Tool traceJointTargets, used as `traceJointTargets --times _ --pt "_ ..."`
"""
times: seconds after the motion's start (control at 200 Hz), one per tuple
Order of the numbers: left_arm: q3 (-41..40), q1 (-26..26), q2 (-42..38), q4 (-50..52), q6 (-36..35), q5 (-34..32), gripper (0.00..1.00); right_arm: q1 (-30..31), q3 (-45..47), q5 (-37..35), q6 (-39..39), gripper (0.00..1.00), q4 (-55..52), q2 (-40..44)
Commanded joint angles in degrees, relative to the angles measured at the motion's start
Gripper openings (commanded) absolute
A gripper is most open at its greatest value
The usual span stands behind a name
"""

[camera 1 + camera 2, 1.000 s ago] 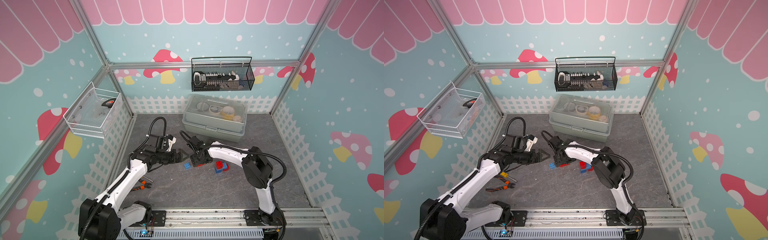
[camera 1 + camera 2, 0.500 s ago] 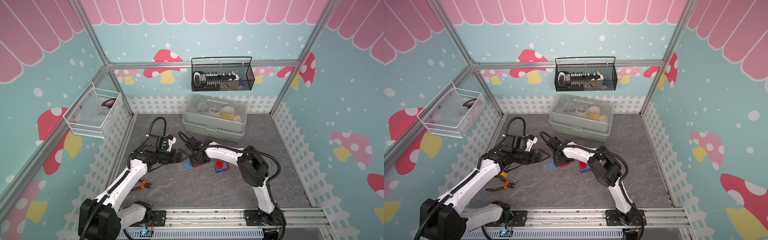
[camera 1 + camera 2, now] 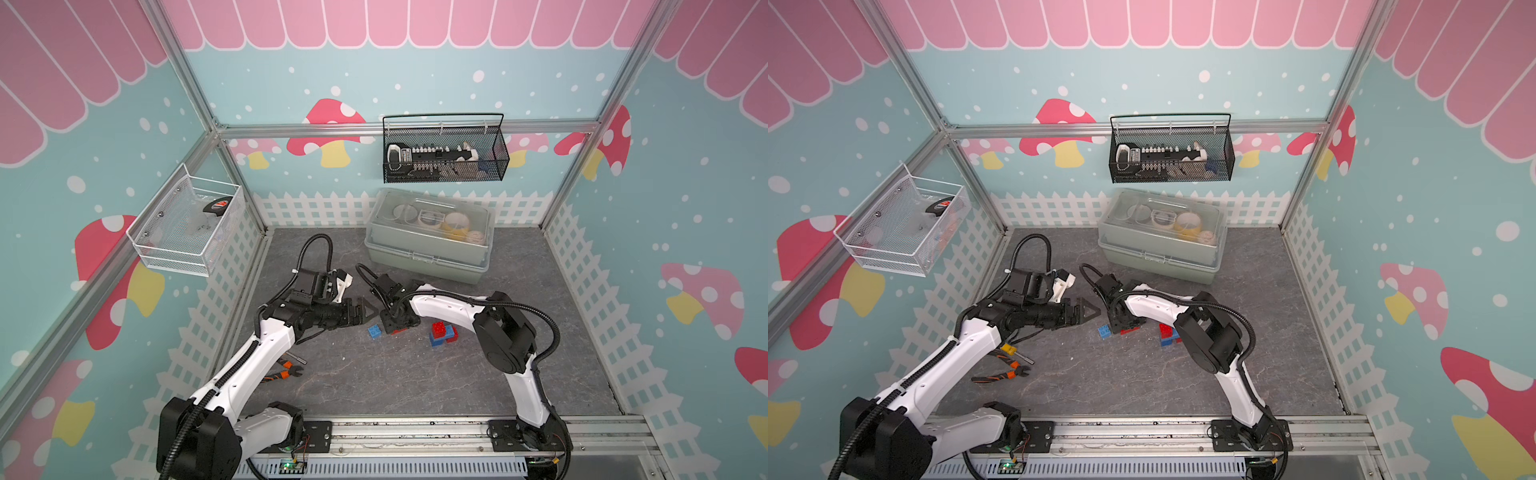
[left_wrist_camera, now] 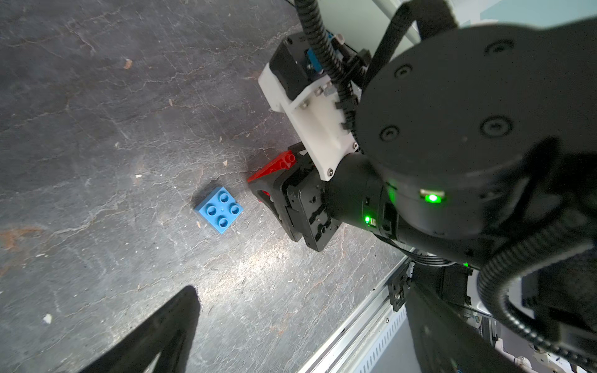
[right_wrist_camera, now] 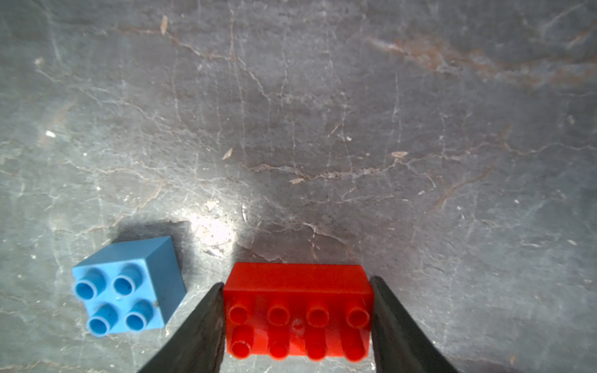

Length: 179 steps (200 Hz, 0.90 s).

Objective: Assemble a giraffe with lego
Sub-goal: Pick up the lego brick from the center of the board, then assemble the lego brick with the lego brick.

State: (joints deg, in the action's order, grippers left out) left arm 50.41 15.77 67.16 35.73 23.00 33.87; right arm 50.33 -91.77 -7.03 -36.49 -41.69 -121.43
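A red lego brick [image 5: 297,310] with eight studs lies on the grey floor, and my right gripper [image 5: 297,284] is shut on it, one finger against each short end. Just beside it sits a loose blue four-stud brick [image 5: 127,290], also seen in both top views [image 3: 375,331] [image 3: 1105,331]. The giraffe [image 3: 442,333] is a small stack of joined red and blue bricks to the right of the right gripper [image 3: 394,328]. My left gripper [image 3: 368,310] hovers open and holds nothing, left of the blue brick [image 4: 219,210].
Orange-handled pliers [image 3: 286,374] lie by the left arm. A lidded grey box [image 3: 428,237] stands at the back. A black wire basket [image 3: 444,153] and a white mesh basket [image 3: 187,224] hang on the walls. A metal rail [image 3: 415,432] runs along the front.
The right gripper's jaws have narrowed onto the ends of the red brick, and its elbow has shifted a little left. The left arm has stayed in place.
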Motion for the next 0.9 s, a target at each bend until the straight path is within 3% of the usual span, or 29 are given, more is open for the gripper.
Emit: traceJointTargets --times 0.0,0.54,0.89 --pt "-0.3 -0.3 -0.9 0.0 0.2 0.4 0.99 0.4 -1.1 -1.9 0.2 0.5 -2.6 2.4" --pt "-0.6 1.6 -0.2 -0.2 0.1 1.2 0.99 0.4 -4.6 -6.5 -1.6 0.47 -19.7 14.8" --pt "-0.5 2.9 0.8 0.0 0.1 1.5 0.99 0.4 2.3 -6.1 -3.8 0.46 -21.7 24.4"
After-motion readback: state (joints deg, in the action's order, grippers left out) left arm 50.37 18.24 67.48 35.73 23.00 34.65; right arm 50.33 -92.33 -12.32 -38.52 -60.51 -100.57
